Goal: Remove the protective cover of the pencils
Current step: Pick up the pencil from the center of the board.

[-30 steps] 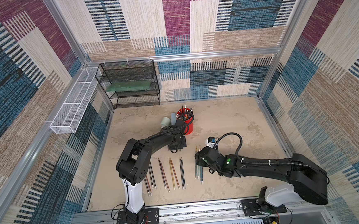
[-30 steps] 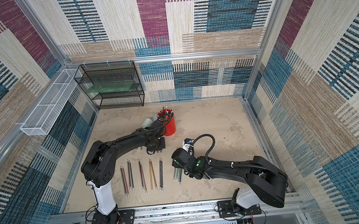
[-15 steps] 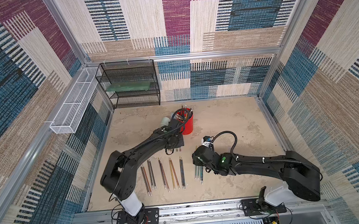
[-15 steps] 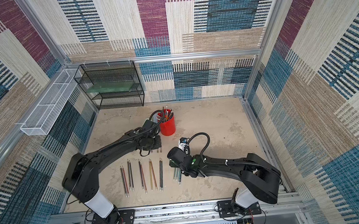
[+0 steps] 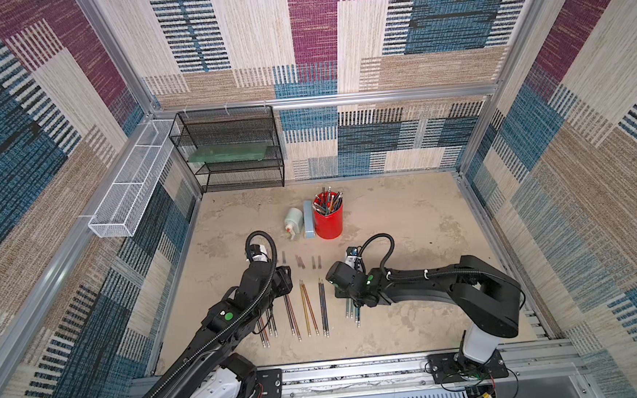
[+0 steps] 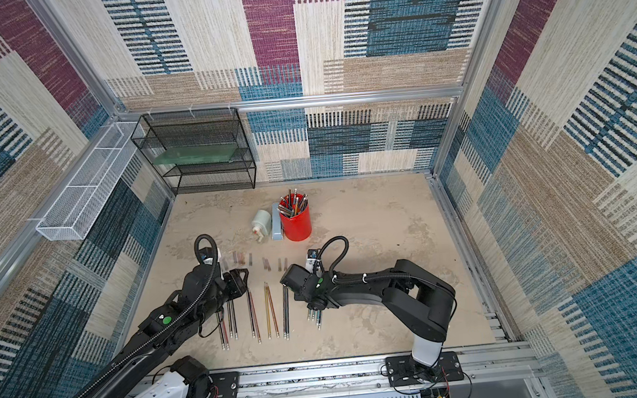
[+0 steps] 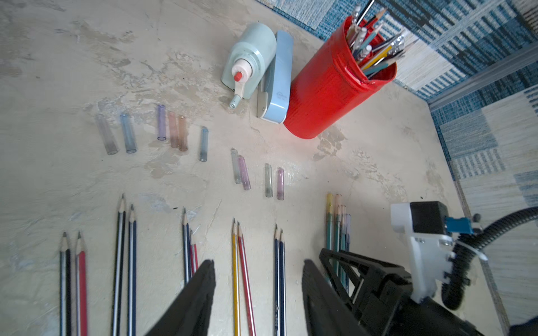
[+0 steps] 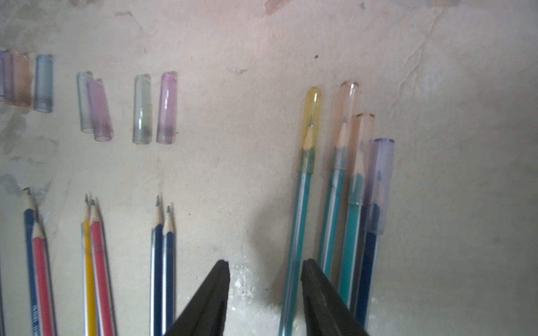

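Left wrist: glue bottle, stapler (image 7: 276, 84), red cup (image 7: 326, 96) stand near loose caps (image 7: 128, 133).

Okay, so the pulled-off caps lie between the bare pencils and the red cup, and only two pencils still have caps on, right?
Not two: four capped pencils lie by the right gripper, as the right wrist view shows, with yellow, peach, peach and purple caps. The rest is right: the pulled-off caps lie between the bare pencils and the red cup.

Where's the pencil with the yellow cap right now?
In the right wrist view the yellow-capped pencil lies by the right gripper, outermost of the four capped pencils, nearest the uncapped dark blue pair.
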### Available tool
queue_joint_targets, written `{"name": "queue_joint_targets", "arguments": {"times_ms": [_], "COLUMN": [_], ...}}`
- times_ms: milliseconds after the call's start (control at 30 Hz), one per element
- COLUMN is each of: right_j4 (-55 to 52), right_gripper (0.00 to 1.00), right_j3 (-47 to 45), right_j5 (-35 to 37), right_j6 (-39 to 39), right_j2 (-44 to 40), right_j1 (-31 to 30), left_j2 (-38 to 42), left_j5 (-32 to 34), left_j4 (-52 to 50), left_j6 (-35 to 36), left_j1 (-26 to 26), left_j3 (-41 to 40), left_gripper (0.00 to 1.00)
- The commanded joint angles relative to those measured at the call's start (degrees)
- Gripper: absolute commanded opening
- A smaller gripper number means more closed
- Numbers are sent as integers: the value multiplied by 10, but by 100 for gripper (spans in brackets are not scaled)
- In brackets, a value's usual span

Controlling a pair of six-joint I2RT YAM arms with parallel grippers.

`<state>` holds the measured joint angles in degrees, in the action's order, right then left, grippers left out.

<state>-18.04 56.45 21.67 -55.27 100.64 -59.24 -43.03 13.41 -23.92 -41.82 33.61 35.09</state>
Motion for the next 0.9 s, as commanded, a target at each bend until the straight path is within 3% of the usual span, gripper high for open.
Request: {"name": "queue_joint_targets", "arguments": {"times_ms": [0,367,700,867], "right_j4": [-20,-48,-71,-70], "right_gripper": [46,43,30,25], "right_j3": [6,32,48,54], "right_j5": [23,37,52,53], "right_j6": [-14,-19,-28,-28], "right_j2": [8,42,58,59], "right_j1": [-1,-1,-23,-24], "left_j2": [8,2,-11,-21], "left_j5": [17,6,3,6], "left_j4": [2,4,14,11], "left_j6": [-9,-18,-20,-33], "left_j1": [0,-1,0,-1], "left_j3": [-4,-3,0,7], "left_gripper": [50,48,50,61]}}
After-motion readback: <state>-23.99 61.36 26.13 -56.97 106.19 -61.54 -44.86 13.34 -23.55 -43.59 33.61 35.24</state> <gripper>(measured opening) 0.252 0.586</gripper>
